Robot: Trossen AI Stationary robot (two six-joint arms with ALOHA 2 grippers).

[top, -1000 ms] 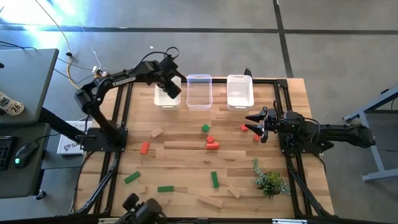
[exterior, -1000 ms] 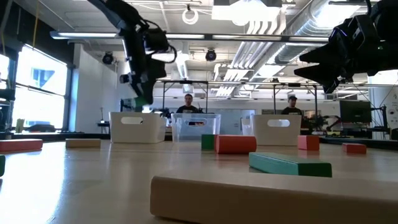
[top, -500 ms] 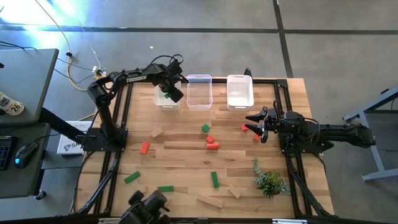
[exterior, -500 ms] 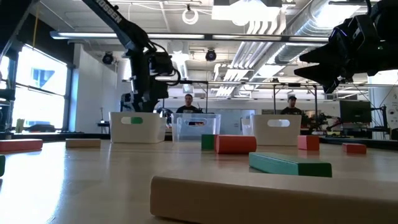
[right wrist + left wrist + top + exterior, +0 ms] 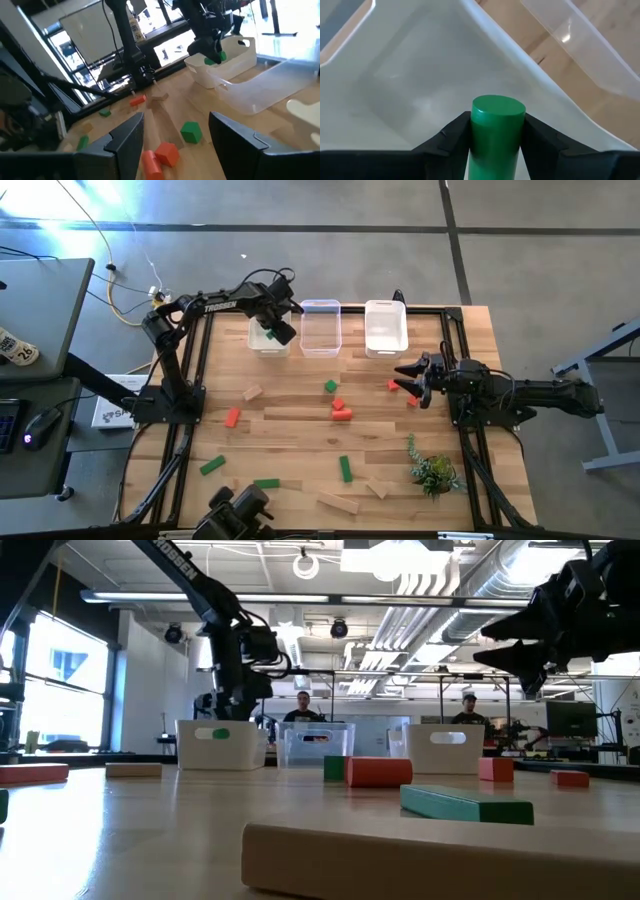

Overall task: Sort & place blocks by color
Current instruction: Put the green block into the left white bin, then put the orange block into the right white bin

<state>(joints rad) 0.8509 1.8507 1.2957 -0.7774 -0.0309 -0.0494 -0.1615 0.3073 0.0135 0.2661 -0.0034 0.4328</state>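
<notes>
My left gripper point(image 5: 272, 332) reaches down into the left white bin point(image 5: 254, 345) at the table's far edge, shut on a green round block point(image 5: 498, 125). That block also shows through the bin's handle slot point(image 5: 218, 733). Red, green and tan blocks lie scattered on the table, among them a green cube point(image 5: 330, 386) and two red blocks point(image 5: 340, 410). My right gripper point(image 5: 405, 375) hovers level at the table's right side, open, with nothing between its fingers point(image 5: 125, 145). My left gripper pinches the green round block by its curved sides point(image 5: 475, 135) between its two fingers. The fingers come from above, pointing steeply down, and lie across the block. Its flat round end point(image 5: 498, 107) faces sideways. The block hangs inside the bin.
A clear bin point(image 5: 321, 328) and another white bin point(image 5: 385, 328) stand right of the left bin. A leafy plant sprig point(image 5: 432, 470) lies near the right front. Long tan bars point(image 5: 337, 501) lie near the front edge. People stand in the room behind the table.
My left gripper has gone down into the left white bin with the green block and tipped more steeply downward. It then kept still. The block has moved from above the bin's rim to inside the bin.
</notes>
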